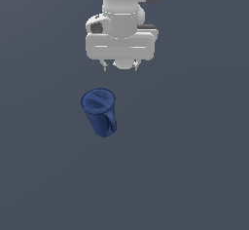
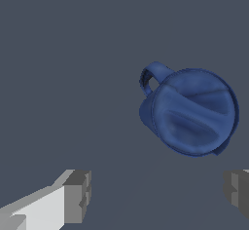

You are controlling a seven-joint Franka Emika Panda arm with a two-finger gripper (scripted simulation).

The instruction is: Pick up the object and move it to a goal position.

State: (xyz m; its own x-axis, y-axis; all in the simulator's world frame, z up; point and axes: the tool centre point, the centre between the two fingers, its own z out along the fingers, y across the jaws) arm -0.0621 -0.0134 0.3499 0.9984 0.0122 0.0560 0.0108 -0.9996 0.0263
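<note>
Dark blue mug (image 1: 99,112) standing on the grey floor (image 1: 194,175), handle showing at its side, gripper (image 1: 120,67) hovering above it, fingers (image 2: 78,195) spreading wide and holding nothing, mug lying beyond the fingertips, not between them

No readable text, label or number appears anywhere.

A bare simulated scene: flat, featureless grey-blue ground (image 1: 194,175) with plainly rendered, untextured shapes.
</note>
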